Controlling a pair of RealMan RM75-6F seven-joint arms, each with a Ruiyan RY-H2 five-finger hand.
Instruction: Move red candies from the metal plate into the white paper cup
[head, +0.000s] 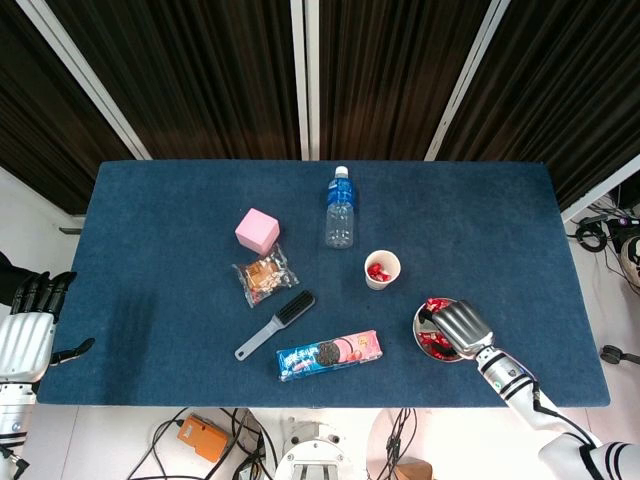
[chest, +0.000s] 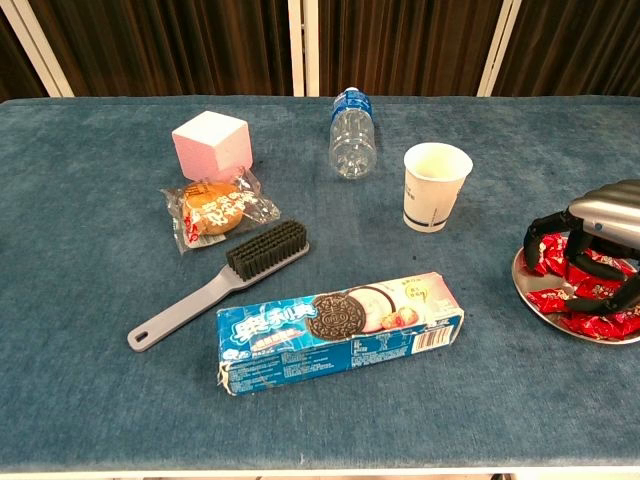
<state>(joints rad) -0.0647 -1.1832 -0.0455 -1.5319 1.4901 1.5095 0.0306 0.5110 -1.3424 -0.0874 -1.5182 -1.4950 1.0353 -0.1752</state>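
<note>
The right robot hand (chest: 590, 250) is lowered over the round metal plate (chest: 535, 300) near the table's right front edge, its dark fingers (chest: 545, 232) curled down among the red wrapped candies (chest: 590, 320) heaped there. Whether a candy is already pinched cannot be told: in the chest view the fingertips are buried in the pile, and in the head view the silver back of the hand (head: 460, 327) hides them. The posture, palm down with fingers caged around the heap, is judged to be that of a pick in progress.

The white paper cup (chest: 436, 186) stands upright on the blue cloth-covered table (head: 160, 230), near the plate on its left and further back, so only a short carry is needed. In the head view a few red candies (head: 378, 271) are seen lying inside the cup, while many remain on the plate; the task is therefore judged partly done.

The left robot hand (head: 25, 330) is kept off the table's left edge, fingers apart and nothing held, out of the working area.

Other things lie further left, well apart from the route between plate and cup: a clear plastic water bottle (chest: 351, 135), a pink foam cube (chest: 211, 141), a wrapped pastry (chest: 214, 210), a grey brush (chest: 225, 278) and a blue biscuit box (chest: 340, 330).
</note>
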